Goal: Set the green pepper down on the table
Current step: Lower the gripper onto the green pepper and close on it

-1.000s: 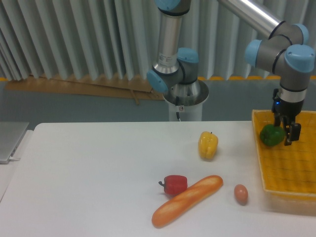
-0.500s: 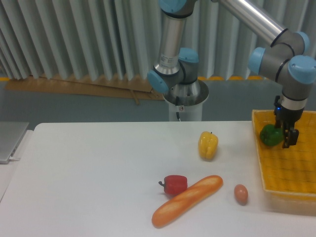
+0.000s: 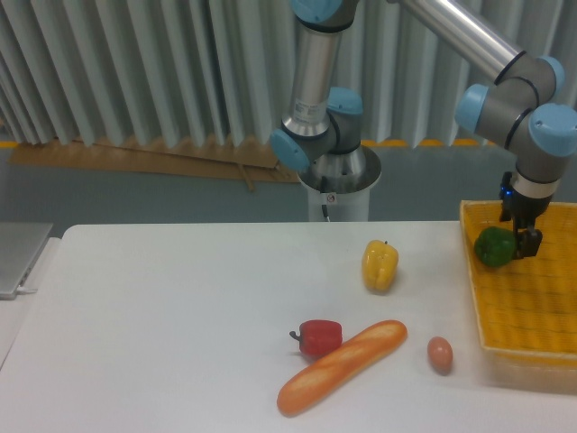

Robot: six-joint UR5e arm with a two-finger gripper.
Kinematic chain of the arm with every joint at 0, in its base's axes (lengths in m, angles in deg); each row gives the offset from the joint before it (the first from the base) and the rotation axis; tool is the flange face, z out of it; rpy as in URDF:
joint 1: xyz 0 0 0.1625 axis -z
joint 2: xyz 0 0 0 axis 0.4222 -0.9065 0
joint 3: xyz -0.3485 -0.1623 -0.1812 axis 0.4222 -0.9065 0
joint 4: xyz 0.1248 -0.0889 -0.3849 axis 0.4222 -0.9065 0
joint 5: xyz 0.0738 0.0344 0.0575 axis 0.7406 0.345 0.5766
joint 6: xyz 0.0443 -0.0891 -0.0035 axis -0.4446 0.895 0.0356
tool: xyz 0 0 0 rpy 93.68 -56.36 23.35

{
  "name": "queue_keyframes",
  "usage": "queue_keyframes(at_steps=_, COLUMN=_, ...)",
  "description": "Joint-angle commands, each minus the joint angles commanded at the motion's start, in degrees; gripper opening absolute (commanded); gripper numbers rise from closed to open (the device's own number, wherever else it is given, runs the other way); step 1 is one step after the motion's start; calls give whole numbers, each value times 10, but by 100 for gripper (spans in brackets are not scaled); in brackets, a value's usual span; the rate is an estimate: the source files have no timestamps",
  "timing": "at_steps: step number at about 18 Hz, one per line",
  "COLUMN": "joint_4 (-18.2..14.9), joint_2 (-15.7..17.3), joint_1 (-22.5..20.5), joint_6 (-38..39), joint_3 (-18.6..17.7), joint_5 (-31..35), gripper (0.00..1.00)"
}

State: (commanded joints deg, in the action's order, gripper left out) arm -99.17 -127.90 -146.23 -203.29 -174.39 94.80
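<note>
Green pepper (image 3: 494, 246) is below the open pincer (image 3: 516, 244), not held by it, in the back-left part of the yellow basket (image 3: 527, 307) at the tabletop's right edge. Looks to be resting on the basket floor, tho can't say for sure from this one view.

Key relation for the next move: pepper sits below and camera-left of the open pincer's tips, bulging out to the camera-left side of the fingers, w/ the dark finger (image 3: 528, 242) showing on its right side. So pepper still has to be reached for; the open tabletop (image 3: 180, 298) lies camera-left of pincer + pepper, across the basket's left wall. My read: carry has to go left over that wall, then down.

Pepper is roundish, no clear long axis visible; stem not visible.

On the tabletop near the basket: yellow pepper (image 3: 380, 264) towards the back, egg (image 3: 439, 354) just beside the basket's left wall towards the front, bread loaf (image 3: 342, 365) lying diagonally, red pepper (image 3: 318, 336) touching or nearly touching the loaf's upper side. Drop spot prob best in the bare area between yellow pepper and the basket, or further left.

Task stage, as I judge it: pepper not yet grasped, not yet on tabletop.
</note>
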Motion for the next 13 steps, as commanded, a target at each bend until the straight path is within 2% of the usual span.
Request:
queue_keyframes(at_steps=7, joint_4=-1, joint_2=-2, joint_1=-2, joint_6=-13, joint_3=-11, joint_5=9, gripper=100)
queue_keyframes(at_steps=13, joint_4=10, joint_2=-7, joint_1=13, joint_6=-10, joint_3=-23, joint_5=1, gripper=100)
